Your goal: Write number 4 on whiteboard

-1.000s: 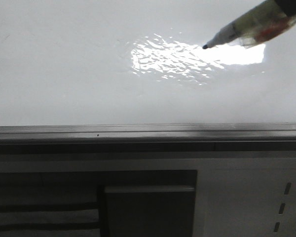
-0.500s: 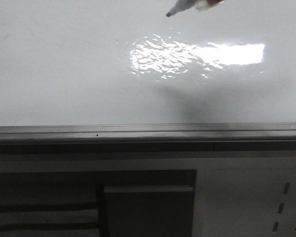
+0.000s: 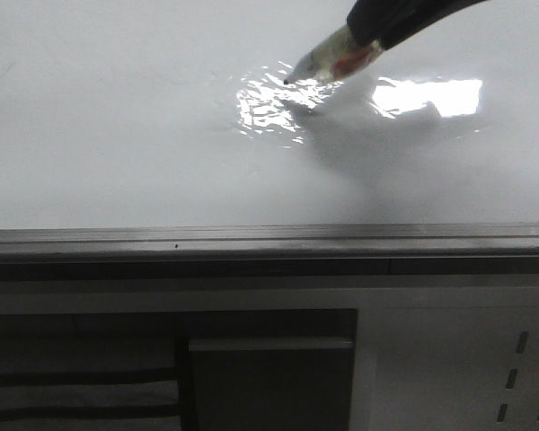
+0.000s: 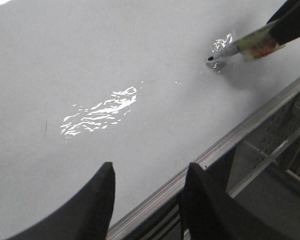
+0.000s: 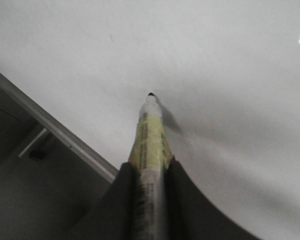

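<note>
The whiteboard (image 3: 117, 135) is a glossy white board with a bright light reflection (image 3: 431, 97) and a grey metal edge rail (image 3: 251, 238). My right gripper (image 5: 150, 167) is shut on a marker (image 5: 151, 140) with a yellowish label. The marker's black tip (image 3: 287, 82) is at or just above the board by the reflection; it also shows in the left wrist view (image 4: 210, 58). No number 4 shows on the board. My left gripper (image 4: 150, 172) is open and empty, over the board's rail (image 4: 215, 150).
Below the rail in the front view stands a white perforated panel (image 3: 512, 368) at the right and a dark recess with a grey box (image 3: 269, 377). The board (image 4: 90, 60) also fills most of the left wrist view, and the right wrist view shows it too (image 5: 215, 60).
The marker rose and moved left from near the reflection's right part, then came back down; its tip now sits by the reflection's left part, with the right gripper's dark arm in view.
</note>
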Tool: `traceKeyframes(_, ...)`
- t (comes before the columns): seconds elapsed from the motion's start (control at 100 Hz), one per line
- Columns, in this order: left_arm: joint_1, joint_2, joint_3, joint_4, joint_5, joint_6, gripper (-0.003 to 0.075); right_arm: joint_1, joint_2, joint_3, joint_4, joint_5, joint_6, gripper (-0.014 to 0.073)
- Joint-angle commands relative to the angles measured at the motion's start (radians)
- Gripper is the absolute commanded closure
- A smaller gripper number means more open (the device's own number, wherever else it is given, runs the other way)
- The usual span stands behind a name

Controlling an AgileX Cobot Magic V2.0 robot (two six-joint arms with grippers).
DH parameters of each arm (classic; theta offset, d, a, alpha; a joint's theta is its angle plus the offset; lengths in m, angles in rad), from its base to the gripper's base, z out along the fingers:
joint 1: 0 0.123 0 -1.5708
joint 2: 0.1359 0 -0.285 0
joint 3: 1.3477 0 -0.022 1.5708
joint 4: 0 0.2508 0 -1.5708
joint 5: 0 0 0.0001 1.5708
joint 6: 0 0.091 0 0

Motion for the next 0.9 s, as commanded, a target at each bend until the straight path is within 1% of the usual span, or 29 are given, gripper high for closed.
traceKeyframes(0.0,0.005,0.003,-0.026,-0.025,-0.081,-0.013,0.0419,0.003,0.027,-0.027,0.024,-0.038,0.000,0.0646)
traceKeyframes(0.13,0.005,0.003,-0.026,-0.025,-0.087,-0.013,0.0419,0.008,0.045,-0.027,0.014,-0.016,0.000,0.0646)
traceKeyframes(0.27,0.005,0.003,-0.026,-0.018,-0.091,-0.013,0.0419,-0.087,-0.011,-0.027,-0.052,0.090,0.045,0.0646)
traceKeyframes(0.33,0.005,0.003,-0.026,-0.016,-0.093,-0.013,0.0419,-0.126,-0.048,-0.027,-0.054,0.129,0.045,0.0646)
traceKeyframes(0.41,0.005,0.003,-0.026,-0.016,-0.095,-0.013,0.0419,-0.134,-0.090,-0.027,-0.030,0.158,0.045,0.0646)
traceKeyframes(0.47,0.005,0.003,-0.026,-0.016,-0.095,-0.013,0.0419,-0.114,-0.117,-0.029,0.020,0.149,0.007,0.0646)
traceKeyframes(0.53,0.005,0.003,-0.026,-0.016,-0.095,-0.013,0.0419,-0.092,-0.129,-0.031,0.053,0.110,-0.021,0.0646)
traceKeyframes(0.64,0.005,0.003,-0.026,-0.016,-0.095,-0.013,0.0419,-0.075,-0.117,-0.033,0.051,0.056,-0.023,0.0646)
traceKeyframes(0.89,0.005,0.003,-0.026,-0.016,-0.097,-0.013,0.0419,-0.075,-0.011,-0.033,0.040,0.033,-0.025,0.0646)
